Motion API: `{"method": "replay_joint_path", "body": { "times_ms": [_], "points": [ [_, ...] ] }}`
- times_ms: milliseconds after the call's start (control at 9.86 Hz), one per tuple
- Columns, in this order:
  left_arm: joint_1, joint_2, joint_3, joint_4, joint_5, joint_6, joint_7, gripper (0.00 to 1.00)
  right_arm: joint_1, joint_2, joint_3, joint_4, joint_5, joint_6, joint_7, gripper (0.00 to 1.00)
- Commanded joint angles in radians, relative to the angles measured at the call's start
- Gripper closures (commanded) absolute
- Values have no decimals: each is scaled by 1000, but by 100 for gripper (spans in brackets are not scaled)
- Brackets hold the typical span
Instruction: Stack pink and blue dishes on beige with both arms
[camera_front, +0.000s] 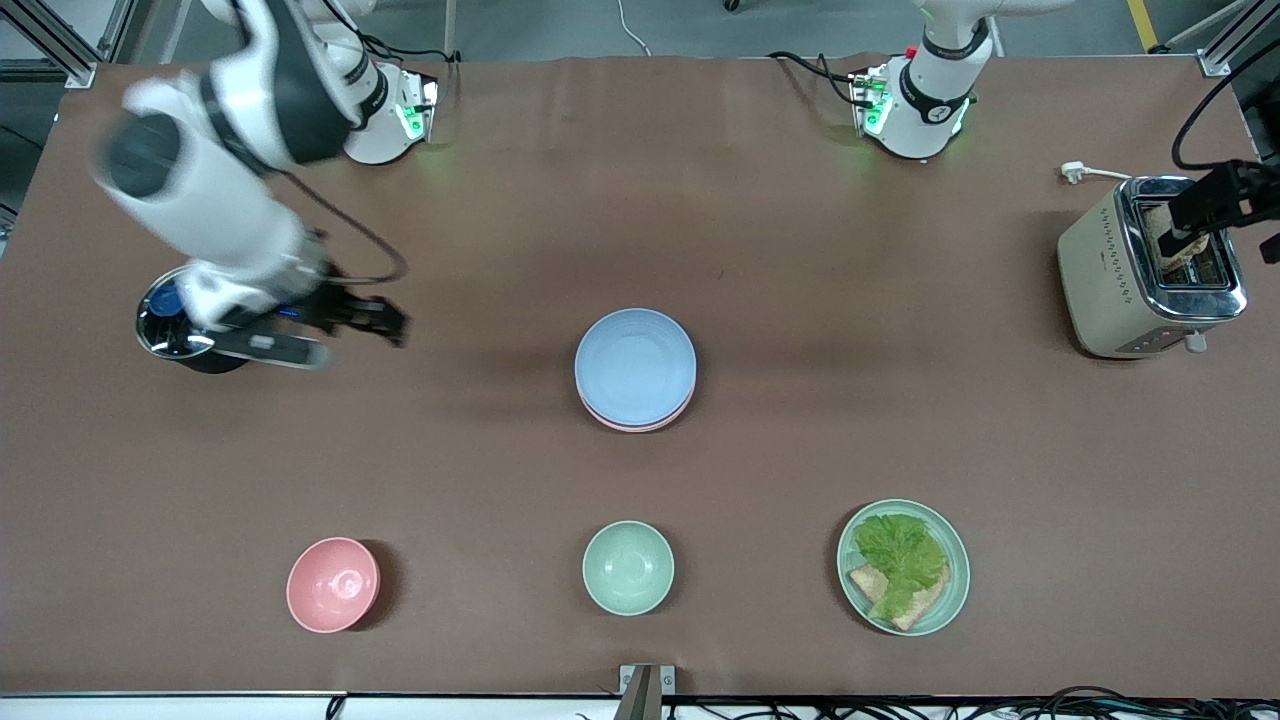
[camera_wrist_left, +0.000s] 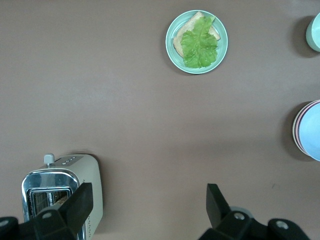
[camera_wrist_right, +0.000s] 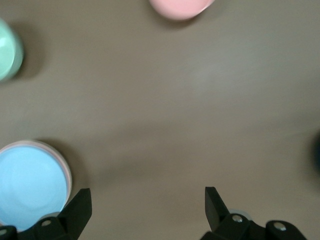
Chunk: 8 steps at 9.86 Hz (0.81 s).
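Observation:
At the table's middle the light blue plate (camera_front: 635, 364) lies on top of the pale pink plate (camera_front: 634, 424), of which only the rim shows. The beige plate is hidden under them. The same stack sits at the edge of the left wrist view, blue plate (camera_wrist_left: 311, 131), and of the right wrist view, blue plate (camera_wrist_right: 30, 184). My right gripper (camera_front: 386, 324) (camera_wrist_right: 146, 206) hangs open and empty over bare table between the stack and a metal pot. Over the toaster, my left gripper (camera_front: 1192, 224) (camera_wrist_left: 148, 202) is open and empty too.
A beige toaster (camera_front: 1150, 270) stands at the left arm's end, a round metal pot (camera_front: 172, 322) at the right arm's end. Nearer the front camera are a pink bowl (camera_front: 333, 584), a mint-green bowl (camera_front: 628, 567) and a mint-green plate (camera_front: 955, 590) with lettuce and bread.

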<state>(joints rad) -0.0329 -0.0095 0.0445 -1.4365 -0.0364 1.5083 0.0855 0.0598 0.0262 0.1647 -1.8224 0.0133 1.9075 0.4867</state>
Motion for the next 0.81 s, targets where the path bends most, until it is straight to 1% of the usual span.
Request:
{"method": "replay_joint_path", "body": {
  "times_ms": [0, 101, 203, 304, 406, 710],
  "points": [
    [-16, -46, 12, -77, -17, -10, -45, 0, 2, 3, -135, 173, -27, -161, -46, 0],
    [-21, -61, 12, -90, -17, -10, -55, 0, -11, 3, -192, 263, -23, -262, -157, 0],
    [-19, -60, 11, -90, -10, -8, -56, 0, -21, 4, -232, 328, -12, -362, -263, 0],
    [-13, -55, 5, -84, -5, -10, -58, 0, -24, 0, -250, 357, -7, -442, -308, 0],
    [-10, -50, 5, -76, -5, -10, -72, 0, -46, -24, -249, 357, 11, -459, -324, 0],
    [-10, -49, 6, -73, 3, -35, -85, 0, -54, -25, -249, 357, 20, -461, -349, 0]
  ]
}}
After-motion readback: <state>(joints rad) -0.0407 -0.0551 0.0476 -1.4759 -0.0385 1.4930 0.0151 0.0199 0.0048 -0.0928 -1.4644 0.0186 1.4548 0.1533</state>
